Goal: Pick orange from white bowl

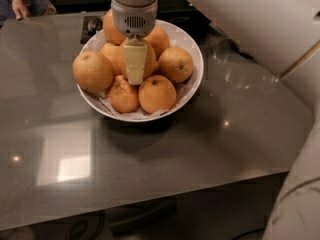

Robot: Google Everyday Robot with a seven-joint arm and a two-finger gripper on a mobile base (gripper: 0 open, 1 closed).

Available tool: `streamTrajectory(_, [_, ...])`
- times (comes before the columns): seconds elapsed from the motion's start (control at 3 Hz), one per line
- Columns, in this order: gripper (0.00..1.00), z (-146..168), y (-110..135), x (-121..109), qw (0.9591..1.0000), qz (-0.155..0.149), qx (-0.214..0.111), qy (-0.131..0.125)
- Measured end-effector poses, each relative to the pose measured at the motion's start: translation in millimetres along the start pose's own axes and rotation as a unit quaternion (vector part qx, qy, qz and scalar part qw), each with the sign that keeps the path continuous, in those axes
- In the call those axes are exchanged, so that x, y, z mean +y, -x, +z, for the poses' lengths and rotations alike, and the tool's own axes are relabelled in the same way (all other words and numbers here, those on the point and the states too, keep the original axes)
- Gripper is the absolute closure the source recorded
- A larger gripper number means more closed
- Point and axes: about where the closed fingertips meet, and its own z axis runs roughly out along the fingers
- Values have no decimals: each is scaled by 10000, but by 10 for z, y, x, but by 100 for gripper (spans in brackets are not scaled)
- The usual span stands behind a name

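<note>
The white bowl stands on the grey table and holds several oranges in a heap. The orange, large and deep orange, sits at the top middle of the heap. My gripper comes straight down from above onto this orange, and its cream-coloured part covers the orange's front. A big paler orange lies at the bowl's left. Smaller oranges lie at the front.
The grey glossy table reaches to a front edge near the bottom of the view. A dark object lies behind the bowl. A person's hand is at the far left corner. My white arm spans the right side.
</note>
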Motion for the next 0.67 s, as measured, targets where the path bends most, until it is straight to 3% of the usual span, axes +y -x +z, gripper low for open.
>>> streamTrajectory(0.67, [76, 37, -16, 15, 10000, -16, 23, 21])
